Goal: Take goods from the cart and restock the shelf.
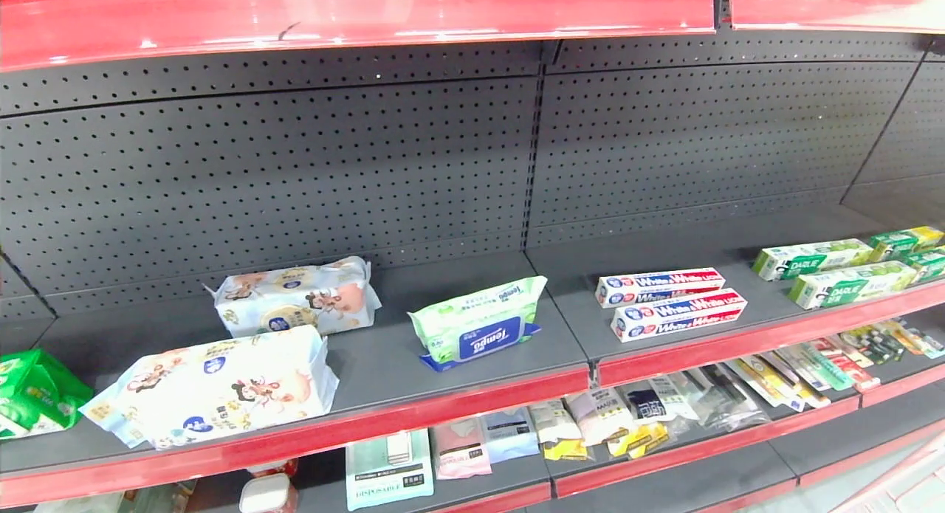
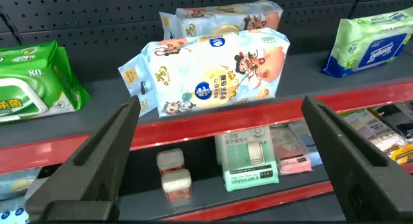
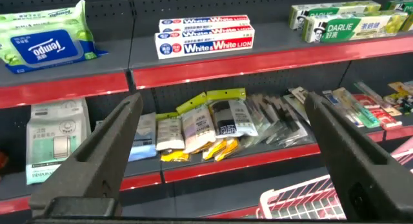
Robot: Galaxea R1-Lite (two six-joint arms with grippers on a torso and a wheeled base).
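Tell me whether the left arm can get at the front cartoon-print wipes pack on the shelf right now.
Probably yes. The left end effector is open and faces the front wipes pack, which lies at the red front edge of the shelf with nothing between them. The green pack beside it lies apart.

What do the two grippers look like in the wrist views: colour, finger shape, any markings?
The left gripper and right gripper look alike. Each has two matte black, wedge-shaped fingers that are broad at the base and taper to narrow tips. Their surfaces are plain, without markings.
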